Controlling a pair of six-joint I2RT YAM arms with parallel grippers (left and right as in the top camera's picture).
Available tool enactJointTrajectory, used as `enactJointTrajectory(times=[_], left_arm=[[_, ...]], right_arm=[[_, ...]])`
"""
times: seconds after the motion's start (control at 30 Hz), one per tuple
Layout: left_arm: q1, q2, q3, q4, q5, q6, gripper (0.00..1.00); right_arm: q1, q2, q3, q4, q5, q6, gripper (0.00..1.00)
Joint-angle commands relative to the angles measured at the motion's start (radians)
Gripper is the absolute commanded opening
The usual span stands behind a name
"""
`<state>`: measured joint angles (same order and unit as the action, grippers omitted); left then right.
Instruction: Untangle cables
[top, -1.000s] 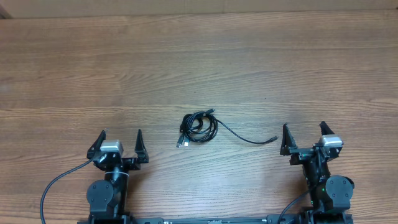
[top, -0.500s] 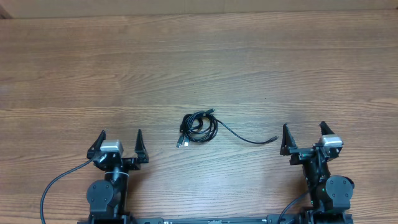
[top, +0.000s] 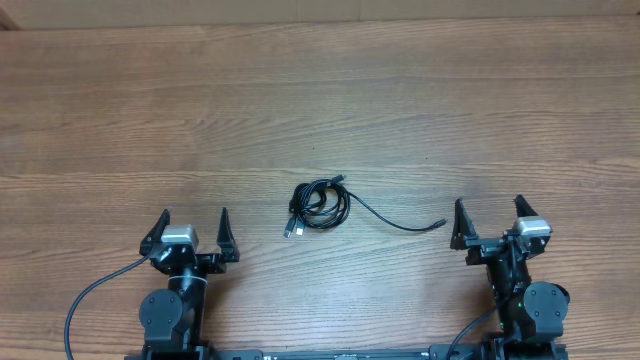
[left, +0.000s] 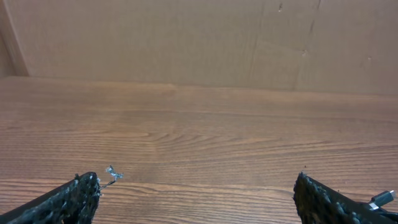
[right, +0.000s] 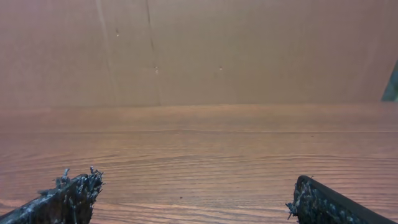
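Black cables (top: 320, 207) lie coiled in a small bundle near the middle of the wooden bench (top: 320, 90). One loose strand (top: 385, 221) trails from the bundle toward 4 o'clock, and its plug (top: 442, 222) ends just beside the right claw (top: 489, 212). The left claw (top: 193, 222) sits at 8 o'clock from the bundle, well apart from it. Both claws have their fingers spread wide, gripping nothing.
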<state>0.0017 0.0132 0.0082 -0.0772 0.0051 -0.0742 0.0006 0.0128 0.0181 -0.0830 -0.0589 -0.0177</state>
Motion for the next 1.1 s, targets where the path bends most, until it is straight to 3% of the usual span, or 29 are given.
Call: enactJointTrajectory(times=[0.0,1.07], left_arm=[[0.005,-0.009,-0.003,-0.001,0.010,0.007,0.99],[0.005,-0.009,-0.003,0.000,0.016,0.020,1.00]], right_arm=[[-0.001,-0.010,-0.010,0.002,0.014,0.008,1.00],[-0.001,-0.010,-0.010,0.002,0.014,0.008,1.00]])
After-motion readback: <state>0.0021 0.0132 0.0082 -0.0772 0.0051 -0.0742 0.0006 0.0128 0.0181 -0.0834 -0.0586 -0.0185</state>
